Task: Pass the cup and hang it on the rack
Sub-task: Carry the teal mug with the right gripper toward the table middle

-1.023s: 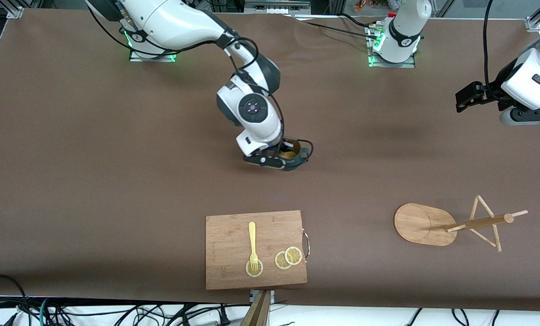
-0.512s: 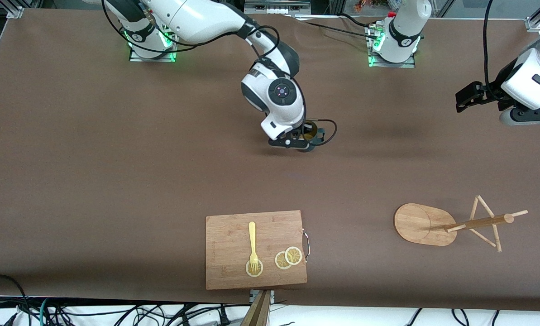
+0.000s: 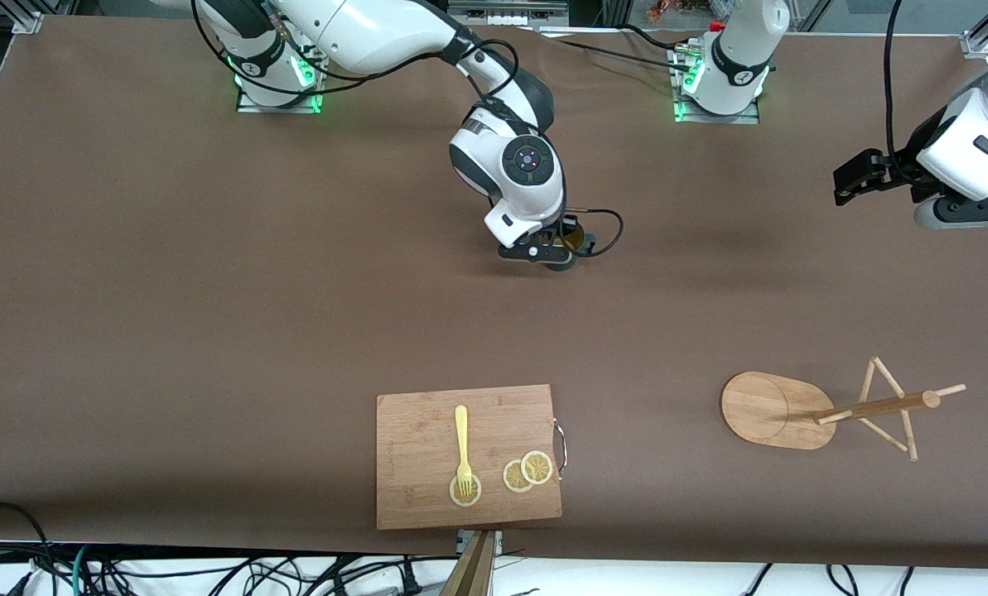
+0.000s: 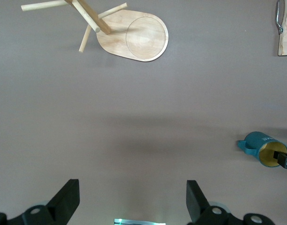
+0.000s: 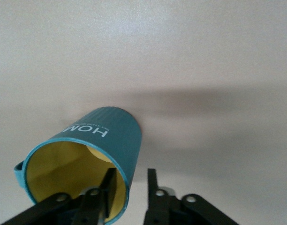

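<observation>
Checking the front view first: right pincer (image 3: 561, 250) is low at mid-table (image 3: 212, 331), with the cup (image 3: 577, 238) mostly hidden under the wrist. From here I cannot read the fingers.

Right wrist view settles it. The right pincer (image 5: 132, 190) straddles the cup's (image 5: 110, 136) wall, one finger inside the mouth and one finger (image 5: 153, 192) outside. A gap shows between the outer finger and the wall, so the jaws are parted, not clamping.

Cup: dark teal, ribbed outside, yellow inside, pale lettering reading "HOM" on the side. Both wrist views show the small handle, on the cup (image 4: 260, 147), pointing away from the black fingertip at its rim.

Cup lies nearer the robot bases than the cutting board (image 3: 427, 488), which carries a fork (image 3: 461, 434) and lemon slices (image 3: 528, 472).

The rack (image 3: 779, 410) stands toward the left arm's end, well apart from the cup, its base, post and pegs bare (image 4: 134, 35).

Left arm waits; left pincer (image 3: 854, 178) hangs wide open (image 4: 132, 201) over bare table.
</observation>
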`<act>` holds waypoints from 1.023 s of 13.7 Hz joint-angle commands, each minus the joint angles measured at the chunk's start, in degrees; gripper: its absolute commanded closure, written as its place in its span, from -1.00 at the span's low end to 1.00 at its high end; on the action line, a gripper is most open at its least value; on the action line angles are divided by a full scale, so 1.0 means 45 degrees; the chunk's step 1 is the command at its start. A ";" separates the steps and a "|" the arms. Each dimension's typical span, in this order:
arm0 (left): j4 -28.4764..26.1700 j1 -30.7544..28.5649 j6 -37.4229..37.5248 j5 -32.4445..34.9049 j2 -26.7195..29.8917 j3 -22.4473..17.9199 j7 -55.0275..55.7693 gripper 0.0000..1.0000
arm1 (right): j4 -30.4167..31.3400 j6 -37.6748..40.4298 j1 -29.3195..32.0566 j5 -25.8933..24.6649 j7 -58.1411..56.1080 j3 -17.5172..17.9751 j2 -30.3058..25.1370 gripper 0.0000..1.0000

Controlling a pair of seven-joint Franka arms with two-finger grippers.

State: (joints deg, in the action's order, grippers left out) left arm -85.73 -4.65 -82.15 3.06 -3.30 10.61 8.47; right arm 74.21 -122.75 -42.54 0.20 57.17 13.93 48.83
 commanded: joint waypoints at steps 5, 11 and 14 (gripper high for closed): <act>0.0242 -0.0138 0.0054 -0.0095 -0.0106 0.0025 -0.0321 -1.00 | -0.2659 0.4184 0.0312 0.0033 -0.0185 -0.0069 -0.0088 -1.00; 0.0262 -0.0021 -0.0025 0.0413 -0.0126 0.0024 -0.0321 -1.00 | -0.2741 0.7389 0.2515 -0.0453 -0.3754 -0.0322 -0.2077 -1.00; 0.0242 -0.0002 -0.0005 0.0413 -0.0126 0.0044 -0.0321 -1.00 | -0.2741 0.8329 0.3514 -0.1956 -0.5980 -0.0419 -0.2939 -1.00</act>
State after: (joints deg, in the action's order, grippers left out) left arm -85.73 -4.65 -82.35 3.65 -3.36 10.49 8.47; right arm 60.67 -88.00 -28.63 -5.55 35.20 11.83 38.74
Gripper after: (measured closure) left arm 0.000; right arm 0.000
